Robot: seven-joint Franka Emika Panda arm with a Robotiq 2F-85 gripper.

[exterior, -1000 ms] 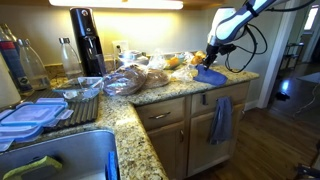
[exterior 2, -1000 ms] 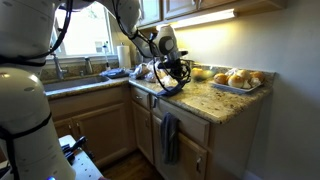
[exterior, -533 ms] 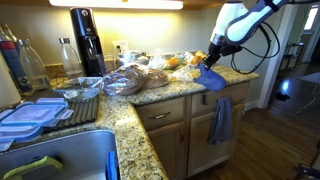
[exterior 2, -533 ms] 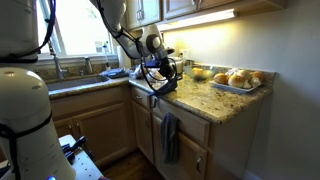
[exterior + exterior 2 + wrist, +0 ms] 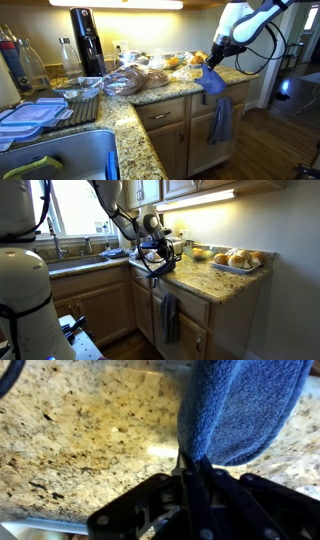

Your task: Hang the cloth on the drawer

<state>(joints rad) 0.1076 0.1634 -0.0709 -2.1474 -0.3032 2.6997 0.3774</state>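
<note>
Speckled granite worktop [image 5: 150,95] tops wooden kitchen cupboards. In an exterior view, the gripper [image 5: 212,66] holds the blue cloth [image 5: 213,82], which droops just above the worktop's end edge. A grey-blue towel [image 5: 220,120] hangs on the cupboard front below. In an exterior view, the cloth [image 5: 161,266] looks dark beneath the gripper [image 5: 160,256]. In the wrist view, narrow jaws pinch the cloth [image 5: 245,405] over the worktop [image 5: 90,430].
</note>
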